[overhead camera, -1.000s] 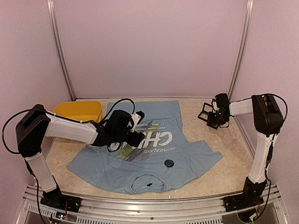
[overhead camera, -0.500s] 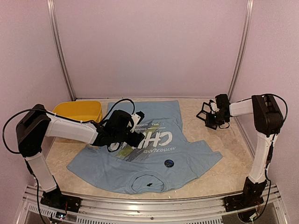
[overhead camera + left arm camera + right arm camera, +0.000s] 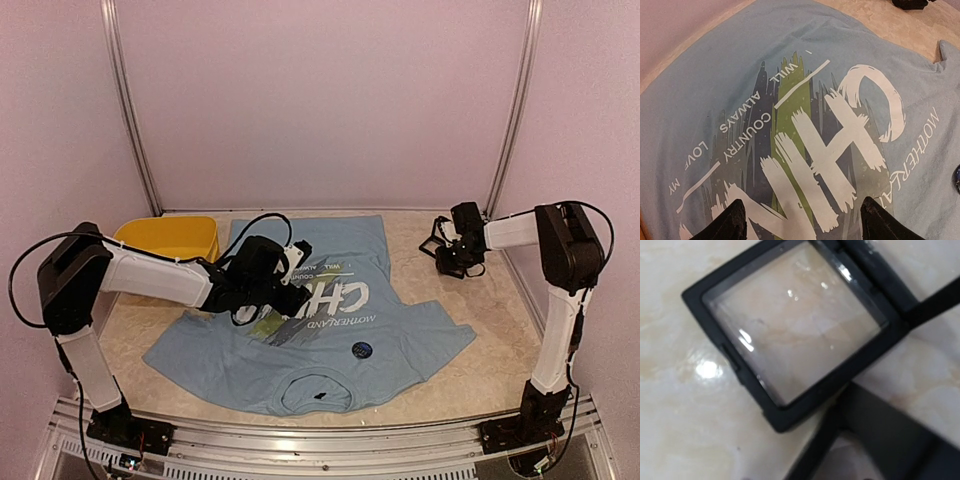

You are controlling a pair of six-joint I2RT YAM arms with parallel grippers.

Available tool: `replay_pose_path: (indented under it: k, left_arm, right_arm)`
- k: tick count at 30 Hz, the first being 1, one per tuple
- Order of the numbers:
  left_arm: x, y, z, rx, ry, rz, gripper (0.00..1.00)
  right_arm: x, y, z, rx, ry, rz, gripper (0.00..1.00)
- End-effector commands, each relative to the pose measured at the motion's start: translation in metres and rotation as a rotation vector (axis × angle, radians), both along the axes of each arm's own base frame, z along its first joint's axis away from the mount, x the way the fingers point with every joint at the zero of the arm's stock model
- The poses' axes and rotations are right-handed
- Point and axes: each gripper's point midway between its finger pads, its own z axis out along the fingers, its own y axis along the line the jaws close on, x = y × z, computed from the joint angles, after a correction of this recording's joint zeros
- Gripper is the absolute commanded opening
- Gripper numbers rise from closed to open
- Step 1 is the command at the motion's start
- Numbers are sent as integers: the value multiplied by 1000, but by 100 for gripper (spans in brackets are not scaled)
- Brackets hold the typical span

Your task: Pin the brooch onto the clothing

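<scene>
The left arm (image 3: 150,275) rises from its near-left base to a raised elbow at the left, and its forearm slopes down rightward toward the middle. The left gripper (image 3: 298,298) is held low with its fingers (image 3: 732,222) spread wide, nothing between them. The right arm (image 3: 565,300) stands tall from its near-right base, its forearm reaching left. The right gripper (image 3: 445,254) is at the far right, and its finger spread is unclear.

Light blue "CHINA" T-shirt (image 3: 400,335) spread flat, dark round brooch (image 3: 362,350) on its chest.

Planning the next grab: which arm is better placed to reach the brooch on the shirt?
Left, likely: the left gripper, open, hovers over the T-shirt print near the brooch; the right gripper is off the cloth, above a black-framed clear box.
</scene>
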Motion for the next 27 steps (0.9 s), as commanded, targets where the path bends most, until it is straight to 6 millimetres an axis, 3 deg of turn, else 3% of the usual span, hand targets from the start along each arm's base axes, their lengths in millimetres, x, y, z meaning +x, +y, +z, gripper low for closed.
replay_pose_path:
  k: [1,5,9,22,27]
  left_arm:
    - [6,-3,-4,22,7,-7,74]
    - [6,-4,-7,25,13,-10,74]
    - [6,-5,-7,25,14,-13,74]
    - [5,-6,-8,25,18,-19,74]
    - [5,-6,-6,23,16,-20,74]
  right_arm:
    - [-11,7,3,16,41,35,46]
    - [-15,6,5,16,51,30,34]
    - [-19,4,8,9,47,25,30]
    - [-12,-1,36,-15,-10,2,1]
    - [-12,0,42,-18,-15,9,0]
